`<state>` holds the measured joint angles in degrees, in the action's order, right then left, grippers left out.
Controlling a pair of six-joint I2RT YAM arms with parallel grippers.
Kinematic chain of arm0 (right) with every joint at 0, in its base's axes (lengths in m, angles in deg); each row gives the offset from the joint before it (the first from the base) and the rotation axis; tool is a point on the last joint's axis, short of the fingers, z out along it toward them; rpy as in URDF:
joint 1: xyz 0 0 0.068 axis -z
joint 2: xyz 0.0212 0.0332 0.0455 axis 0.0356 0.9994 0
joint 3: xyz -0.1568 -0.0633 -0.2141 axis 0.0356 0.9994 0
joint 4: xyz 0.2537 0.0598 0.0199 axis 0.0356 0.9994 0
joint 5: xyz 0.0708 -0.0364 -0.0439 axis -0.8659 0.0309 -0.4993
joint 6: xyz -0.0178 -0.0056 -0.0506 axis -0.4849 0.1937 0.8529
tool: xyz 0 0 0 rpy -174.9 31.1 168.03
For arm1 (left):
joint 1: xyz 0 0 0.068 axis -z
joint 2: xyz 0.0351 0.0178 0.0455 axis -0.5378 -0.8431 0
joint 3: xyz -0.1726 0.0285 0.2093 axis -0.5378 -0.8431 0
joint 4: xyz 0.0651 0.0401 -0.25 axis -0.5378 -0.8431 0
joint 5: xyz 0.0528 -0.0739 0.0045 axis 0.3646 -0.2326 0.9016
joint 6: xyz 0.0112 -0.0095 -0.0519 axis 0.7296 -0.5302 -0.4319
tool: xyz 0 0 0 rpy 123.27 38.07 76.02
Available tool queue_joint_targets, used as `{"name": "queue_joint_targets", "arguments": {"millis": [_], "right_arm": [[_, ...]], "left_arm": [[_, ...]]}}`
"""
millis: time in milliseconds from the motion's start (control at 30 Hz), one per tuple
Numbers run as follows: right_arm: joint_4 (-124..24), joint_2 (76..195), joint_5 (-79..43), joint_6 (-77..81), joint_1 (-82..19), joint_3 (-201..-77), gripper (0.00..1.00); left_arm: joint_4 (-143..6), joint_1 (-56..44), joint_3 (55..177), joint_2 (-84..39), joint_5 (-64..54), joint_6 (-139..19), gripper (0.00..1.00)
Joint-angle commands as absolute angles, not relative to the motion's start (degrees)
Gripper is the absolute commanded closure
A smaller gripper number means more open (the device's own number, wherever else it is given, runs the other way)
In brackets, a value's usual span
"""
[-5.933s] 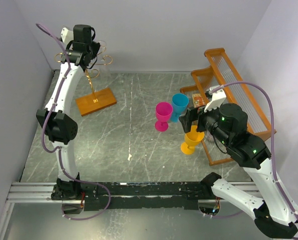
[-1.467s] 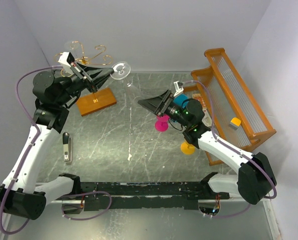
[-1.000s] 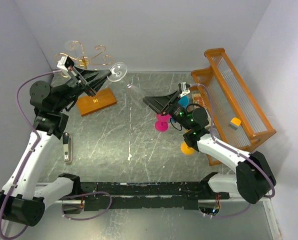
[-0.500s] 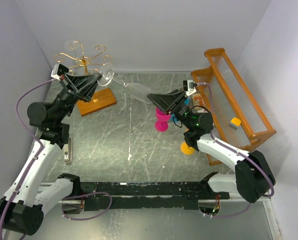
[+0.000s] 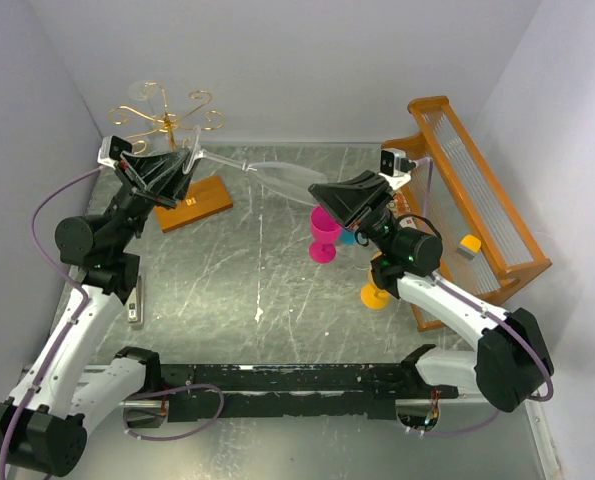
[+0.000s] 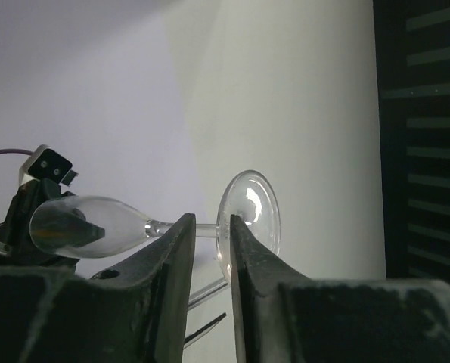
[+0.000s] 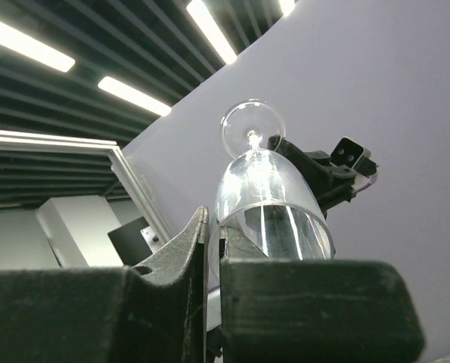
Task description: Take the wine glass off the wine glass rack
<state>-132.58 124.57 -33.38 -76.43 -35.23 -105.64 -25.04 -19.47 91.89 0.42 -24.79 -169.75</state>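
The clear wine glass (image 5: 267, 174) lies sideways in the air between my two grippers, clear of the gold wire wine glass rack (image 5: 167, 118) at the back left. My right gripper (image 5: 319, 190) is shut on the bowl's rim, and in the right wrist view the glass wall (image 7: 274, 204) sits pinched between the right gripper's (image 7: 213, 221) fingers. My left gripper (image 5: 182, 165) is at the foot. In the left wrist view the left gripper's (image 6: 212, 221) jaws stand slightly apart around the edge of the round foot (image 6: 251, 212), with a gap on one side.
The rack's wooden base (image 5: 192, 200) rests on the table under my left gripper. Pink cup (image 5: 325, 232) and yellow cup (image 5: 377, 293) stand below the right arm. A larger orange wooden rack (image 5: 477, 190) fills the right side. A silver-grey tool (image 5: 134, 300) lies at the left.
My right gripper has shut on the bowl's rim. The left jaws have parted a little at the foot. My left gripper has moved further down and my right gripper further up in the top view.
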Motion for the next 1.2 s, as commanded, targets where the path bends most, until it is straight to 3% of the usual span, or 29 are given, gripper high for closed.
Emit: {"name": "queue_joint_targets", "arguments": {"millis": [0,67,167,233,267,467,633,900,1167], "right_arm": [[-131.1,123.2,-34.9,-74.3,-35.8,-107.4,1.0],[-129.3,122.0,-34.8,-73.2,-35.8,-107.3,1.0],[-125.5,120.2,-34.6,-71.0,-35.7,-107.3,1.0],[-123.1,119.2,-34.7,-69.9,-35.3,-107.3,1.0],[-122.0,118.8,-34.9,-69.3,-35.1,-107.4,1.0],[-109.7,113.2,-37.1,-64.5,-31.4,-105.7,1.0],[-93.7,106.8,-39.8,-56.3,-27.6,-105.9,1.0],[-64.3,98.8,-41.4,-39.9,-27.7,-110.9,1.0],[-28.7,102.6,-44.3,-19.4,-27.7,-125.0,1.0]], "left_arm": [[-36.1,-18.6,91.7,4.4,-31.8,-164.0,0.55],[-40.2,-18.6,90.6,6.4,-31.6,-160.3,0.4],[-48.1,-18.6,90.5,9.3,-31.7,-154.1,0.25],[-54.7,-18.6,91.4,10.9,-31.4,-149.0,0.05],[-58.6,-18.6,92.2,11.7,-31.2,-146.2,0.0],[-80.6,-18.6,99.9,14.3,-26.4,-127.8,0.0],[-100.7,-18.6,108.2,15.5,-14.6,-114.1,0.0],[-109.3,-18.6,113.4,16.2,-2.9,-106.1,0.0],[-110.7,-18.6,116.3,15.0,-0.8,-101.5,0.0]]}}
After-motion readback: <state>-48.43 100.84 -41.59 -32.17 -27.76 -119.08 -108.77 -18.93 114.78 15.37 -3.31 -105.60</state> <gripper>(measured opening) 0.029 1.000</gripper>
